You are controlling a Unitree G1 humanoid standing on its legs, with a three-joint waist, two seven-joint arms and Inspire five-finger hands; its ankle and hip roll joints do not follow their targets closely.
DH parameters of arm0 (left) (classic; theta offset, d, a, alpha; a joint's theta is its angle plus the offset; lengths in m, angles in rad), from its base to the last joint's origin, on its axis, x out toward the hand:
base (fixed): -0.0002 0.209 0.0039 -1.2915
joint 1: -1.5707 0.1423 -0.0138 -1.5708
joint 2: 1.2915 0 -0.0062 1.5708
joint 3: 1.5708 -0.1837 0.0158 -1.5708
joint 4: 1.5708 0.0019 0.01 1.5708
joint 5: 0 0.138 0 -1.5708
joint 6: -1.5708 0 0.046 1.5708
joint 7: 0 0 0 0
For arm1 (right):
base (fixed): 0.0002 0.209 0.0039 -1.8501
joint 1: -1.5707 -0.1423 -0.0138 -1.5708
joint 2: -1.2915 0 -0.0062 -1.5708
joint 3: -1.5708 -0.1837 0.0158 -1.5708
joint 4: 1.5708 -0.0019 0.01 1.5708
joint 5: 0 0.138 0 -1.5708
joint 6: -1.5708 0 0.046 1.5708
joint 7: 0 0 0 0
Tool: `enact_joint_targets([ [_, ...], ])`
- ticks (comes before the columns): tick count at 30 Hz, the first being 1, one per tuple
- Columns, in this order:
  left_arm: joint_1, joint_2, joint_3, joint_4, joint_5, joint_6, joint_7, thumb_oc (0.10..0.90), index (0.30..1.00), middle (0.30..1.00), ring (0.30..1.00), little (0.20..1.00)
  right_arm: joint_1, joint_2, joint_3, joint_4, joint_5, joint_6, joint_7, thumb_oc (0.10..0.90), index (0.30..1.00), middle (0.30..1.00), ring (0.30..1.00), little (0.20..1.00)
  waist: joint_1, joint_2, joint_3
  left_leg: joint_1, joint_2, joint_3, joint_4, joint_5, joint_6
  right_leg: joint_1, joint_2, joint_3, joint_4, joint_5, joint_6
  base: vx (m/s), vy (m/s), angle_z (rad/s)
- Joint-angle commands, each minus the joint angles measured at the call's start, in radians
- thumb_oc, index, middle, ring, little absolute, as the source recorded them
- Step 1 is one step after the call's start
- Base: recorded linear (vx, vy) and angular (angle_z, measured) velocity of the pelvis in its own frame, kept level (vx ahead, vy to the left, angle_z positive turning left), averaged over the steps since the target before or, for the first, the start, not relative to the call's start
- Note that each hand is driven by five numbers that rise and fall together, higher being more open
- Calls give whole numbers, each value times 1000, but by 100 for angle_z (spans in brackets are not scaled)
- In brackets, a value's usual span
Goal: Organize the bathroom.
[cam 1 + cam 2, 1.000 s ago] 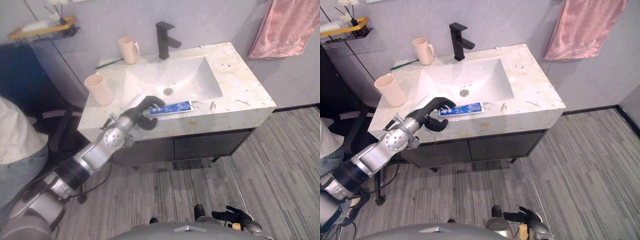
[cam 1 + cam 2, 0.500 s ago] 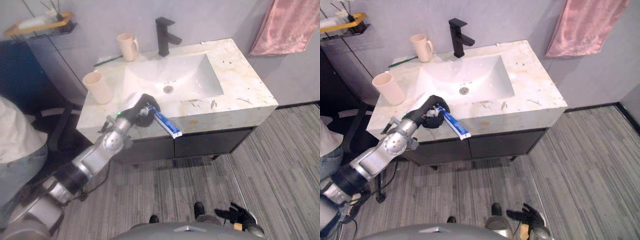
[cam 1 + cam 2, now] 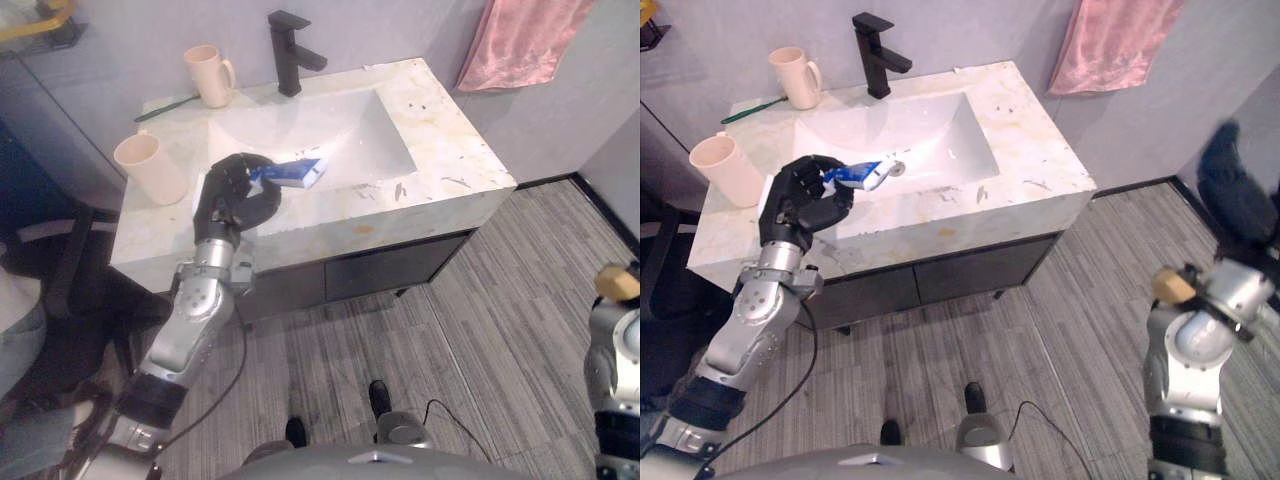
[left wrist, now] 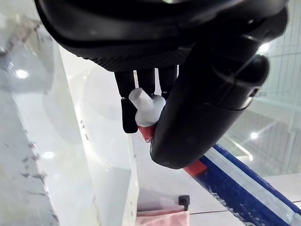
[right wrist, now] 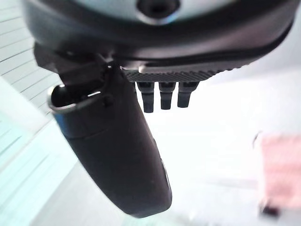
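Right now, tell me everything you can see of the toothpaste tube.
The toothpaste tube is a flat, soft-looking tube, mostly blue with white and a red band near its white cap. The left hand holds it lifted off the counter, fingers and thumb curled round its cap end. It lies roughly level, its crimped end pointing out over the sink basin. Nothing else touches it.

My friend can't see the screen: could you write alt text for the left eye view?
The robot's left hand holds a blue toothpaste tube above a marble vanity with a white sink, black tap and two beige cups.
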Motion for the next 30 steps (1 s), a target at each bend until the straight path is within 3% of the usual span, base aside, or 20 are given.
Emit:
enact_joint_targets([
  [1,-202,22,-1,-94,-15,-62,-10,400,300,300,300,300,-104,-47,172,-36,50,-37,348,800,900,900,900,900,61,-47,-106,-51,-42,-46,-1,-26,35,94,16,-51,-3,-151,0,-74,22,3],
  [2,-204,13,-10,-89,-12,-53,-17,400,300,300,300,300,-137,-45,236,-45,73,-12,468,800,900,900,900,900,71,-51,-111,-58,-45,-48,-1,-17,37,88,13,-56,-4,-142,1,-46,18,6],
  [4,-203,7,-17,-80,-13,-56,-28,400,300,300,300,300,-154,-48,276,-51,90,8,499,800,900,900,900,900,81,-54,-115,-56,-45,-49,-1,-25,37,91,11,-60,-6,-147,3,-32,9,14],
  [5,-196,-2,-25,-68,-20,-62,-47,400,300,300,300,300,-195,-38,360,-38,85,36,569,800,900,900,900,900,101,-58,-120,-59,-47,-52,-1,-23,35,91,7,-71,-6,-145,6,-43,13,22],
  [9,-192,-2,-44,-33,-20,-83,-86,400,300,300,300,300,-300,-45,501,-1,37,113,585,800,900,900,900,900,140,-66,-130,-70,-50,-65,-1,-17,32,92,-3,-107,-6,-141,9,-37,10,23],
  [16,-200,19,-55,-13,12,-112,-84,400,300,300,300,300,-358,-52,558,14,29,162,560,800,900,900,900,900,156,-71,-137,-76,-50,-65,-1,-13,31,90,-10,-127,-6,-136,13,-13,6,10],
  [23,-191,31,-43,-10,7,-100,-92,400,300,300,300,300,-346,-35,560,41,34,142,573,800,900,900,900,900,159,-70,-141,-76,-51,-60,-1,-15,34,86,-13,-122,-6,-133,16,-3,1,1],
  [25,-188,34,-36,-7,2,-99,-90,400,300,300,300,300,-348,-26,561,41,19,139,560,538,507,507,507,507,160,-70,-144,-75,-51,-59,-1,-16,35,85,-14,-120,-6,-132,17,0,0,0],
  [26,-188,34,-36,-7,2,-99,-90,400,300,300,300,300,-348,-26,561,41,19,139,560,538,507,507,507,507,160,-70,-144,-75,-51,-59,-1,-16,35,85,-14,-120,-6,-132,17,8,10,-3],
  [28,-187,34,-31,0,-1,-100,-86,400,300,300,300,300,-354,-18,562,48,7,143,549,400,300,300,300,300,162,-70,-143,-74,-50,-60,-1,-17,36,86,-16,-121,-6,-132,18,0,0,0],
  [30,-185,33,-30,0,-1,-97,-87,400,300,300,300,300,-354,-18,562,48,16,145,540,400,300,300,300,300,163,-70,-144,-74,-50,-62,-1,-17,36,87,-17,-123,-6,-133,19,0,0,0],
])
